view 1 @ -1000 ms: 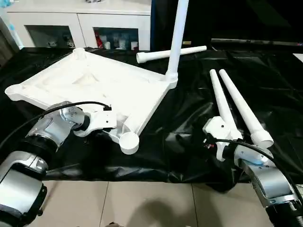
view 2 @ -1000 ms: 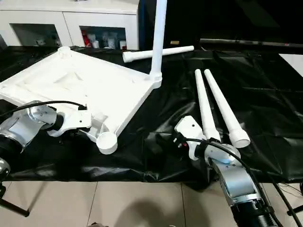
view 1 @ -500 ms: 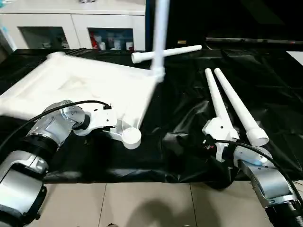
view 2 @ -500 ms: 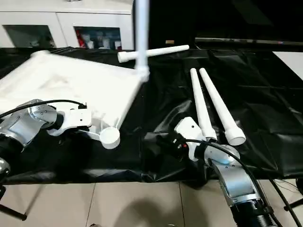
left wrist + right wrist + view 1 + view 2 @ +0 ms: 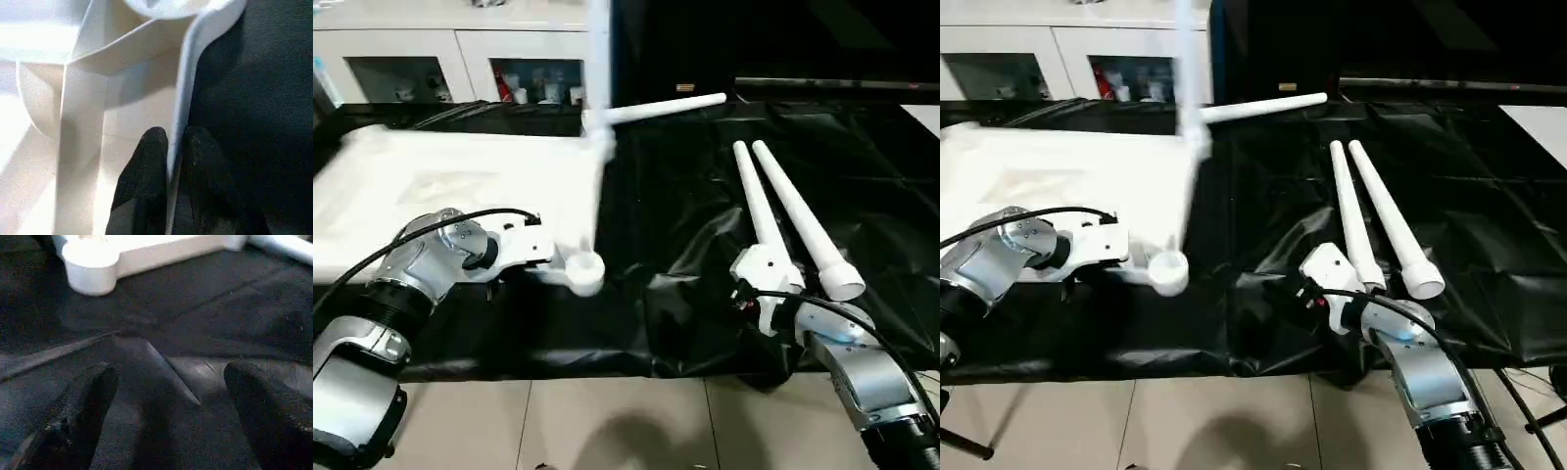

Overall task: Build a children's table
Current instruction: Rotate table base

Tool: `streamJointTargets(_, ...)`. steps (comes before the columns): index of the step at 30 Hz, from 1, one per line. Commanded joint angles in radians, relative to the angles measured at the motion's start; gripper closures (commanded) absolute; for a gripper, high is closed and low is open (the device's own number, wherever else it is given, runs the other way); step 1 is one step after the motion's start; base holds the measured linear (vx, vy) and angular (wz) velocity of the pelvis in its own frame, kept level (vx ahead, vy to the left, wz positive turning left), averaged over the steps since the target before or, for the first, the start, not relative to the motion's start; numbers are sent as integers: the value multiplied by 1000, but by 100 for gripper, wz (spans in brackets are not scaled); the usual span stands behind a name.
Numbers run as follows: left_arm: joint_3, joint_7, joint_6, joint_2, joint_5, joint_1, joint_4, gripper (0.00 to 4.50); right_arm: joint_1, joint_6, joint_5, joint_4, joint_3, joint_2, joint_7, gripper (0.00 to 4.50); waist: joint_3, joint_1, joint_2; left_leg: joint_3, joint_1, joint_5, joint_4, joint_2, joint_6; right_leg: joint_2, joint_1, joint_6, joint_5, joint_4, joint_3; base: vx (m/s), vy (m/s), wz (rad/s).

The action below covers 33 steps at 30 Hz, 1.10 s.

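Note:
The children's table top point(image 5: 460, 181) lies underside up on the left of the black cloth, with one white leg point(image 5: 597, 69) standing upright in its far corner socket. My left gripper point(image 5: 543, 257) is shut on the top's thin near rim, beside the round corner socket point(image 5: 584, 272); in the left wrist view both black fingers point(image 5: 146, 161) pinch that rim wall point(image 5: 188, 93). Two loose legs point(image 5: 783, 211) lie side by side on the right, and a third leg point(image 5: 671, 106) lies at the back. My right gripper point(image 5: 744, 294) hovers open over the cloth, its fingers point(image 5: 85, 401) wide apart with nothing between them.
A black cloth point(image 5: 685, 225) covers the work surface, wrinkled near my right gripper. A white cabinet point(image 5: 460, 59) with glass doors stands behind it. The tiled floor point(image 5: 607, 421) shows below the front edge.
The table top has swung to the left, carrying the upright leg leftwards. My left gripper has closed further on the rim. The right gripper has stayed put.

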Motion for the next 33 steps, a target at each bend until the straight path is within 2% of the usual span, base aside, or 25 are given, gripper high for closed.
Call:
streamJointTargets(1,27,96,-7,20,42,-9,34,411,-16,-12,-6,5,2,1,-7,55,-69,11,0,-17,8,-246,-58,16,24,-57,52,-207,-203,-86,44,0,0,0)
streamJointTargets(3,18,211,-120,14,67,-22,76,417,-20,-15,-10,8,5,10,-21,55,-70,12,-1,-16,8,-245,-57,16,26,-56,52,-202,-196,-84,44,0,0,0)
streamJointTargets(4,18,217,-125,13,69,-22,78,417,-20,-16,-10,8,5,11,-22,55,-70,12,-1,-17,6,-242,-57,16,28,-55,52,-198,-188,-84,44,0,0,0)
streamJointTargets(5,14,322,-213,6,88,-26,105,417,-22,-21,-16,10,10,22,-37,55,-70,14,-2,-17,8,-241,-57,17,27,-56,51,-197,-189,-84,44,0,0,0)
streamJointTargets(10,21,402,-273,-10,87,-26,126,417,-21,-19,-15,6,18,37,-43,55,-73,24,1,-17,10,-233,-58,21,27,-58,48,-207,-152,-79,45,0,0,0)
streamJointTargets(11,10,467,-358,-12,103,-30,150,417,-18,-19,-20,3,24,47,-46,55,-74,28,-2,-17,9,-226,-57,22,31,-57,48,-207,-135,-78,45,0,0,0)
streamJointTargets(13,10,507,-404,-18,106,-34,171,417,-16,-20,-22,1,28,53,-48,55,-76,33,-1,-17,8,-210,-56,22,32,-58,50,-204,-100,-73,46,0,0,0)
streamJointTargets(14,19,530,-438,-24,99,-37,190,417,-15,-19,-22,0,32,58,-51,55,-78,37,1,-16,11,-201,-55,24,34,-58,47,-209,-77,-71,45,0,0,0)
streamJointTargets(15,19,534,-446,-25,99,-38,195,383,-15,-19,-22,0,32,59,-52,55,-79,40,1,-17,9,-186,-54,24,36,-58,49,-215,-49,-66,45,0,0,0)
streamJointTargets(16,21,543,-461,-27,99,-41,207,383,-15,-19,-22,0,33,61,-53,55,-80,41,1,-17,8,-179,-53,23,39,-57,49,-216,-36,-65,45,0,0,0)
streamJointTargets(17,27,568,-482,-31,98,-46,236,348,-15,-19,-24,1,36,67,-58,55,-80,43,2,-17,7,-170,-52,24,41,-57,49,-220,-15,-63,44,0,0,0)
streamJointTargets(19,30,555,-484,-32,90,-42,242,349,-15,-20,-24,1,38,70,-59,55,-79,46,3,-18,7,-182,-53,25,39,-60,49,-221,-23,-63,44,0,0,0)
streamJointTargets(22,31,559,-510,-32,91,-38,272,306,-15,-19,-26,3,42,78,-63,55,-75,49,3,-17,8,-209,-55,24,29,-61,47,-210,-77,-70,44,0,0,0)
streamJointTargets(24,28,576,-533,-30,101,-46,299,302,-16,-20,-28,6,43,82,-66,55,-72,54,2,-18,12,-248,-58,23,10,-63,43,-186,-151,-77,45,0,0,0)
streamJointTargets(27,28,580,-555,-30,102,-54,319,267,-15,-22,-29,8,42,82,-66,55,-73,56,3,-20,11,-251,-59,23,-1,-62,43,-177,-157,-77,46,0,0,0)
streamJointTargets(33,31,559,-588,-35,96,-62,331,233,-11,-24,-29,8,36,76,-66,55,-74,57,5,-21,10,-249,-59,24,-3,-63,44,-185,-127,-74,45,0,0,0)
